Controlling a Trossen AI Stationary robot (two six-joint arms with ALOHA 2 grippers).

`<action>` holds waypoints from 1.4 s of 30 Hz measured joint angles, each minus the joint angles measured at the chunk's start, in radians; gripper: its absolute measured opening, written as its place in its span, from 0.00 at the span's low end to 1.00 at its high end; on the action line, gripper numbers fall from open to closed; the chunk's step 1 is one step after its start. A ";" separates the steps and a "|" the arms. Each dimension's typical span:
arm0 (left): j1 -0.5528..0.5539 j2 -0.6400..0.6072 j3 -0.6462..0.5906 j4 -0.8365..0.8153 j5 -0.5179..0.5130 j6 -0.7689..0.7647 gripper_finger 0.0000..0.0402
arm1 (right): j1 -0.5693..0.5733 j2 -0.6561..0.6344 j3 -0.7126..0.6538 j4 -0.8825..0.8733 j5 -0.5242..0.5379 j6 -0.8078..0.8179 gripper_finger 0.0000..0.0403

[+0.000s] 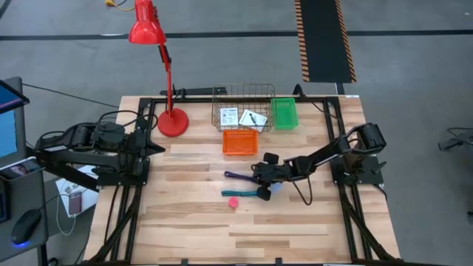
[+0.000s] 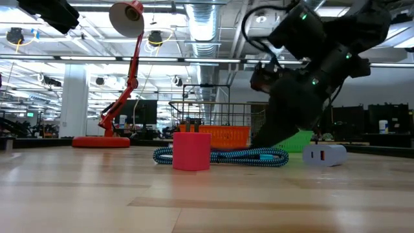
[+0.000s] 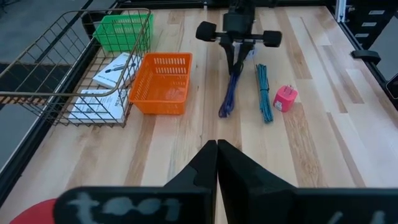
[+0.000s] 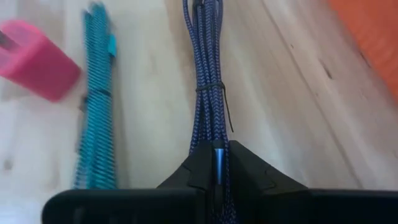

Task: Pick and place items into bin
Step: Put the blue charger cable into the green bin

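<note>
A purple braided cable bundle (image 1: 236, 175) (image 4: 208, 68) lies on the table's middle beside a teal braided bundle (image 1: 240, 193) (image 4: 96, 124) and a pink cube (image 1: 233, 201) (image 2: 191, 151). A pale cube (image 1: 276, 187) (image 2: 325, 154) sits near my right arm. Two white printed cards (image 1: 229, 116) (image 1: 253, 117) lie in the wire basket (image 1: 218, 100). My right gripper (image 1: 260, 174) (image 4: 215, 163) is down at the purple bundle's right end, shut on it. My left gripper (image 3: 217, 149) is shut and waits over the table's left edge (image 1: 159, 146). My right gripper pinches the purple cable bundle's right end (image 4: 215, 149) between its two fingers. The fingers slant down from the table's right side and lie along the bundle. The remainder of the bundle (image 3: 229, 99) stretches away from the fingers and lies flat on the table.
An orange bin (image 1: 240, 141) stands just beyond the cables, a green bin (image 1: 284, 112) to the right of the wire basket. A red desk lamp's base (image 1: 172, 122) is at the far left. Bare wood spreads toward the near edge.
</note>
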 joint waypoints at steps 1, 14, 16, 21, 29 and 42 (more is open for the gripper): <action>0.000 0.000 0.000 0.000 0.000 0.003 0.00 | 0.007 -0.001 0.000 0.016 0.011 0.000 0.06; 0.000 0.000 0.000 0.000 0.000 -0.005 0.00 | 0.069 -0.252 0.000 0.058 0.388 -0.083 0.06; 0.000 0.000 0.000 0.000 0.000 0.001 0.00 | 0.072 -0.319 0.000 0.040 0.504 -0.115 0.06; 0.000 0.000 0.000 0.000 0.000 -0.005 0.00 | 0.052 -0.502 0.001 -0.100 0.736 -0.149 0.06; 0.000 0.000 0.000 0.000 0.000 -0.004 0.00 | -0.087 -0.744 0.001 -0.428 0.892 0.010 0.06; 0.000 0.000 0.000 0.000 0.000 0.003 0.00 | -0.484 -0.779 0.002 -0.893 0.477 0.265 0.06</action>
